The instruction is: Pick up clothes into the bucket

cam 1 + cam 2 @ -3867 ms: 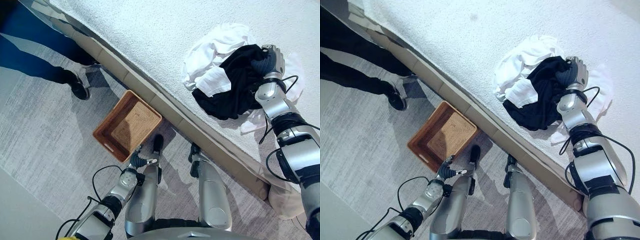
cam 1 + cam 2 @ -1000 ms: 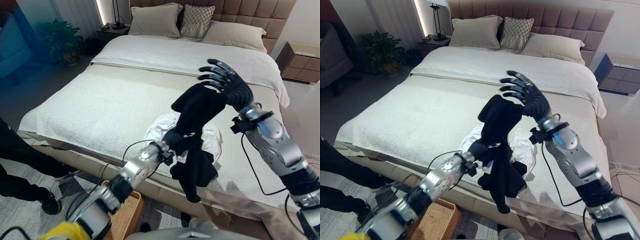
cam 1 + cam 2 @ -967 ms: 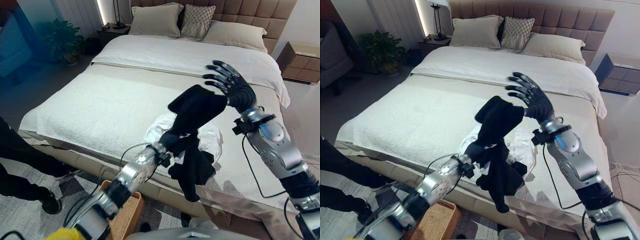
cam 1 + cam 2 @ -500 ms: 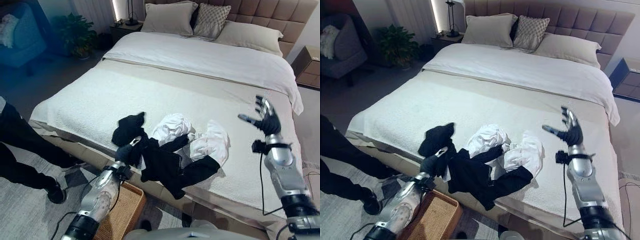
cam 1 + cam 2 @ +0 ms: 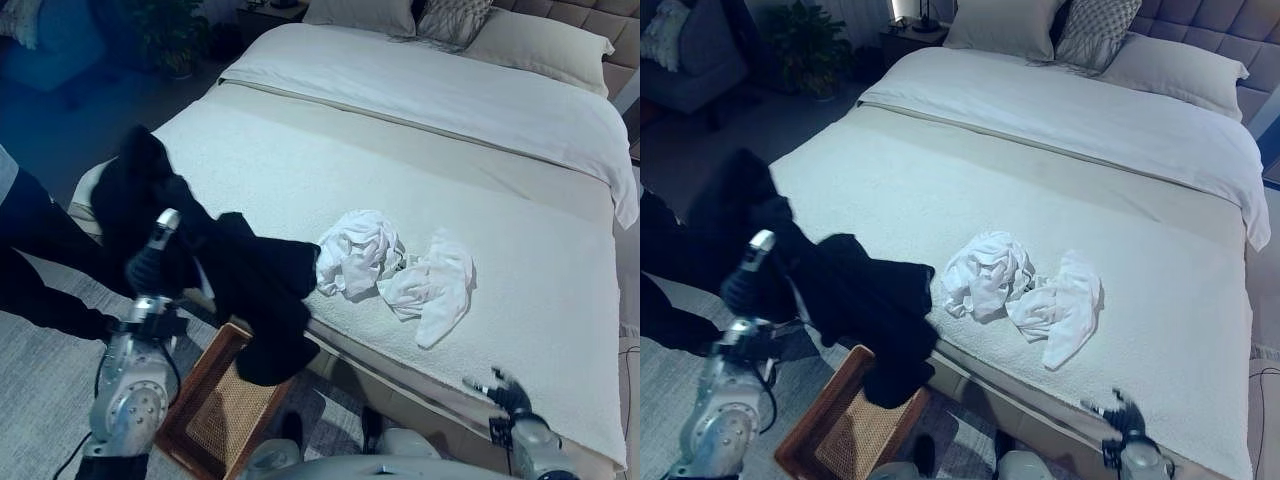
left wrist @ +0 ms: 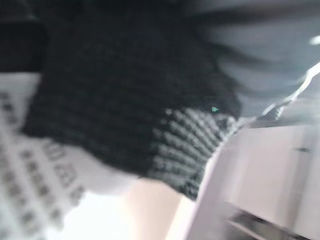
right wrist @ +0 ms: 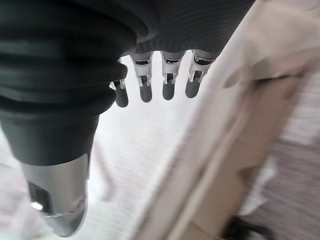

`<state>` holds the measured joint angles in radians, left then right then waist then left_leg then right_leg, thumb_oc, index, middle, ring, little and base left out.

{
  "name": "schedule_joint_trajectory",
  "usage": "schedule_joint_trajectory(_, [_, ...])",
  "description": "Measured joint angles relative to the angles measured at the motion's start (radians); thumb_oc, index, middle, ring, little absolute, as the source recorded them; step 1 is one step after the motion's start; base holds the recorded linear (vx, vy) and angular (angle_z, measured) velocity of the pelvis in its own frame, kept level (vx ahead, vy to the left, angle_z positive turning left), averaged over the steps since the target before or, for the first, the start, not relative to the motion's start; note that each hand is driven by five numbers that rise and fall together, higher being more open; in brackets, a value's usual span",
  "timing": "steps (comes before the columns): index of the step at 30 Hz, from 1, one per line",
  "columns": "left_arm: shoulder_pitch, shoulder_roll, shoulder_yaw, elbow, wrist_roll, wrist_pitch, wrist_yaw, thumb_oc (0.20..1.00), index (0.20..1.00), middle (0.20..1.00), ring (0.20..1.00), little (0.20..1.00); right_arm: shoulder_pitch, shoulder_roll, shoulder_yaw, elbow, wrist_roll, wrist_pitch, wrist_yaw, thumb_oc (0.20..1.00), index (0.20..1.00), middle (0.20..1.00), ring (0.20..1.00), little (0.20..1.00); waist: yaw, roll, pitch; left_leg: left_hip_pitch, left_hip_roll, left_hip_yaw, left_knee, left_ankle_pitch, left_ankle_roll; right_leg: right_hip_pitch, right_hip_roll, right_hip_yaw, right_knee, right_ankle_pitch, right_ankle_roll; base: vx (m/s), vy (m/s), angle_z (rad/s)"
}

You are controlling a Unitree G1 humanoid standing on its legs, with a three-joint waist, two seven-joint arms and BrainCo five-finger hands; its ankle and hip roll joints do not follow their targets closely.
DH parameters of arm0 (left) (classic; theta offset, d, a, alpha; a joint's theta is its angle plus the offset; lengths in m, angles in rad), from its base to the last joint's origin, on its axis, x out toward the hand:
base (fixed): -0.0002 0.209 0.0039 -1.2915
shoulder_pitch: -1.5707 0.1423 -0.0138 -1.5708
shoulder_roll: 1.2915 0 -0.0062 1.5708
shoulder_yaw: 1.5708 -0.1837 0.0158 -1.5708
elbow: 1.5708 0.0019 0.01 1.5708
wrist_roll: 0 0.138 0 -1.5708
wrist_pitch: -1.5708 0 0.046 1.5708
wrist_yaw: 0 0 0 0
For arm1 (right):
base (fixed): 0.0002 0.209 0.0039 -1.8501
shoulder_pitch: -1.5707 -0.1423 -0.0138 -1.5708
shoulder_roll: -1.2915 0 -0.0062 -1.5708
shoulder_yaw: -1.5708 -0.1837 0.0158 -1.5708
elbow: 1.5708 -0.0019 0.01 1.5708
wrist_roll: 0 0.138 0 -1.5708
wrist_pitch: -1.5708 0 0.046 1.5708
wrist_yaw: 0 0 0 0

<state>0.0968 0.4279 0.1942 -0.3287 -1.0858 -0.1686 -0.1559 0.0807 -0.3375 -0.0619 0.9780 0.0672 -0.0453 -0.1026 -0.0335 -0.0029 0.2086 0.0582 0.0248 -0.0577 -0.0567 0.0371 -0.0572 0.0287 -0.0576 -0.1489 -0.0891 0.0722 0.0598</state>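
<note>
my left hand [image 5: 152, 265] is raised off the near left corner of the bed [image 5: 330, 160], and its fingers are closed round a black garment [image 5: 235, 275]. part of the cloth bunches above my hand, and the rest hangs down to the right of it in a long dark fold. the low end of that fold dangles over the far end of the basket [image 5: 215, 415], which sits on the grey floor [image 5: 40, 390] just beside the bed's edge. from what i see the cloth is above the basket and not lying in it. in my left wrist view a dark knit with a ribbed hem [image 6: 185, 145] lies right across the camera.

my right hand [image 7: 165, 75] is low, off the near right edge of the bed, well apart from the clothes. its fingers [image 7: 168, 80] hang straight and relaxed in a row, fully open, with nothing between them. past them i see the white cover and the pale side of the bed frame.

two white garments stay on the bed. a crumpled one [image 5: 358, 252] lies near the middle of the near edge, and a flatter one [image 5: 435, 285] lies just to its right, touching it.

a person's dark trouser legs [image 5: 35, 260] stand on the floor at the left, beyond my left hand. pillows [image 5: 1015, 25] lie at the head of the bed.
</note>
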Motion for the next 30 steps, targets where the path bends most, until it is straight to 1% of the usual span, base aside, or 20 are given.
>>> schedule_joint_trajectory(2, [-0.016,0.011,0.044,-0.001,0.005,-0.026,0.012,0.200,0.200,0.200,0.200,0.200,-0.023,0.007,0.003,0.090,-0.002,-0.005,0.004,1.000,1.000,1.000,1.000,1.000,0.004,0.000,0.000,0.000,0.002,0.000,0.002,0.000,-0.001,0.001,0.002,-0.001,0.000,-0.001,0.000,0.00,-0.009,0.02])
schedule_joint_trajectory(3, [-0.034,0.023,0.074,-0.001,0.013,-0.057,0.036,0.200,0.200,0.200,0.200,0.200,-0.034,0.006,0.020,0.131,-0.009,-0.001,0.007,1.000,1.000,1.000,1.000,1.000,0.012,0.003,0.002,-0.001,0.002,-0.001,0.002,0.000,-0.001,0.002,0.003,-0.002,0.000,-0.001,0.000,0.00,0.000,0.00])
schedule_joint_trajectory(5, [-0.055,0.029,0.104,-0.001,0.015,-0.091,0.053,0.200,0.200,0.200,0.200,0.200,-0.034,0.006,0.055,0.150,-0.021,0.002,0.016,1.000,1.000,1.000,1.000,1.000,0.026,0.005,0.003,-0.002,0.003,-0.005,0.005,0.000,-0.001,0.004,0.003,-0.006,0.000,-0.003,0.000,0.00,-0.014,0.05])
schedule_joint_trajectory(7, [-0.056,0.040,0.124,-0.001,0.015,-0.113,0.071,0.200,0.200,0.200,0.200,0.200,-0.035,0.008,0.076,0.143,-0.029,0.002,0.030,1.000,1.000,1.000,1.000,1.000,0.025,0.005,0.003,-0.002,0.002,-0.010,0.006,0.000,-0.001,0.006,0.002,-0.012,0.000,-0.005,-0.001,-0.02,-0.008,0.10])
schedule_joint_trajectory(11, [-0.054,0.039,0.123,0.002,0.058,-0.126,0.086,0.200,0.200,0.200,0.200,0.200,-0.065,0.010,0.096,0.131,-0.029,0.001,0.034,1.000,1.000,1.000,1.000,1.000,0.031,0.006,0.005,-0.019,0.000,-0.022,0.015,-0.001,-0.003,0.001,0.001,-0.024,0.000,-0.006,-0.002,-0.04,-0.004,0.10])
schedule_joint_trajectory(14, [-0.036,0.038,0.101,0.045,0.118,-0.130,0.098,0.200,0.200,0.200,0.200,0.200,-0.099,0.011,0.117,0.125,-0.029,-0.001,0.034,1.000,1.000,1.000,1.000,1.000,0.049,0.011,0.010,-0.024,0.001,-0.028,0.023,-0.003,-0.006,0.000,0.003,-0.026,0.002,-0.008,-0.003,-0.06,0.001,0.03])
schedule_joint_trajectory(17, [0.004,0.037,0.074,0.109,0.172,-0.118,0.113,0.200,0.200,0.200,0.200,0.200,-0.127,0.011,0.118,0.109,-0.029,-0.001,0.033,1.000,1.000,1.000,1.000,1.000,0.055,0.018,0.028,-0.053,0.001,-0.030,0.035,-0.005,-0.010,-0.014,0.004,-0.030,0.006,-0.008,-0.003,-0.06,0.002,0.04])
schedule_joint_trajectory(18, [0.008,0.037,0.063,0.132,0.180,-0.119,0.114,0.200,0.200,0.200,0.200,0.200,-0.132,0.010,0.120,0.096,-0.029,-0.001,0.032,1.000,1.000,1.000,1.000,1.000,0.048,0.020,0.031,-0.051,0.001,-0.032,0.040,-0.007,-0.011,-0.022,0.002,-0.033,0.013,-0.011,-0.004,-0.03,0.010,0.07])
schedule_joint_trajectory(19, [0.044,0.037,0.048,0.172,0.201,-0.108,0.119,0.200,0.200,0.200,0.200,0.200,-0.136,0.009,0.119,0.089,-0.029,-0.004,0.032,1.000,1.000,1.000,1.000,1.000,0.050,0.023,0.038,-0.056,0.001,-0.035,0.042,-0.006,-0.011,-0.026,0.002,-0.035,0.020,-0.013,-0.003,-0.05,0.015,0.04])
schedule_joint_trajectory(20, [0.070,0.036,0.017,0.245,0.242,-0.079,0.127,0.200,0.200,0.200,0.200,0.200,-0.141,0.006,0.119,0.067,-0.029,-0.006,0.030,1.000,1.000,1.000,1.000,1.000,0.046,0.024,0.050,-0.059,0.001,-0.036,0.046,-0.007,-0.011,-0.033,0.000,-0.036,0.029,-0.018,-0.004,-0.05,0.009,0.03])
schedule_joint_trajectory(21, [0.083,0.035,0.003,0.273,0.263,-0.060,0.132,0.200,0.200,0.200,0.200,0.200,-0.141,0.005,0.118,0.060,-0.029,-0.009,0.030,1.000,1.000,1.000,1.000,1.000,0.047,0.024,0.057,-0.064,0.001,-0.037,0.049,-0.007,-0.011,-0.036,0.001,-0.037,0.031,-0.019,-0.004,-0.07,0.014,0.03])
schedule_joint_trajectory(22, [0.118,0.042,-0.014,0.332,0.346,-0.038,0.138,0.200,0.200,0.200,0.200,0.200,-0.140,0.002,0.117,0.040,-0.029,-0.009,0.030,1.000,1.000,1.000,1.000,1.000,0.048,0.020,0.066,-0.076,0.002,-0.040,0.052,-0.007,-0.011,-0.048,0.002,-0.039,0.035,-0.020,-0.004,-0.06,0.015,0.05])
schedule_joint_trajectory(23, [0.122,0.043,-0.017,0.360,0.382,-0.024,0.140,0.200,0.200,0.200,0.200,0.200,-0.141,-0.001,0.116,0.029,-0.029,-0.009,0.028,1.000,1.000,1.000,1.000,1.000,0.047,0.017,0.076,-0.080,0.002,-0.040,0.055,-0.006,-0.011,-0.053,0.002,-0.039,0.040,-0.021,-0.005,-0.06,0.019,0.06])
schedule_joint_trajectory(24, [0.136,0.036,-0.018,0.434,0.441,-0.015,0.144,0.200,0.200,0.200,0.200,0.200,-0.134,-0.009,0.115,-0.002,-0.029,-0.010,0.027,1.000,1.000,1.000,1.000,1.000,0.048,0.013,0.091,-0.101,0.001,-0.043,0.071,-0.006,-0.011,-0.074,0.001,-0.041,0.059,-0.027,-0.005,-0.06,0.019,0.05])
schedule_joint_trajectory(25, [0.127,0.029,-0.017,0.494,0.467,-0.002,0.155,0.200,0.200,0.200,0.200,0.200,-0.135,-0.018,0.115,-0.020,-0.029,-0.010,0.027,1.000,1.000,1.000,1.000,1.000,0.048,0.011,0.109,-0.107,0.001,-0.045,0.076,-0.007,-0.012,-0.083,-0.001,-0.043,0.070,-0.031,-0.007,-0.05,0.014,0.06])
schedule_joint_trajectory(26, [0.128,0.025,-0.017,0.511,0.483,0.005,0.162,0.200,0.200,0.200,0.200,0.200,-0.135,-0.021,0.112,-0.022,-0.029,-0.010,0.026,1.000,1.000,1.000,1.000,1.000,0.048,0.009,0.115,-0.112,0.001,-0.046,0.077,-0.007,-0.012,-0.088,-0.001,-0.044,0.075,-0.033,-0.006,-0.05,0.014,0.10])
schedule_joint_trajectory(28, [0.123,0.017,-0.016,0.559,0.560,0.007,0.190,0.200,0.200,0.200,0.200,0.200,-0.132,-0.030,0.110,-0.030,-0.030,-0.010,0.017,1.000,1.000,1.000,1.000,1.000,0.047,0.005,0.131,-0.131,-0.001,-0.055,0.088,-0.007,-0.012,-0.110,-0.006,-0.054,0.103,-0.046,-0.006,-0.04,0.017,0.13])
schedule_joint_trajectory(30, [0.103,0.002,-0.017,0.631,0.602,0.004,0.211,0.200,0.200,0.200,0.200,0.200,-0.138,-0.030,0.107,-0.030,-0.030,-0.010,0.005,1.000,1.000,1.000,1.000,1.000,0.051,0.001,0.140,-0.148,-0.004,-0.056,0.100,-0.008,-0.012,-0.139,-0.013,-0.054,0.147,-0.066,-0.008,-0.05,0.019,0.05])
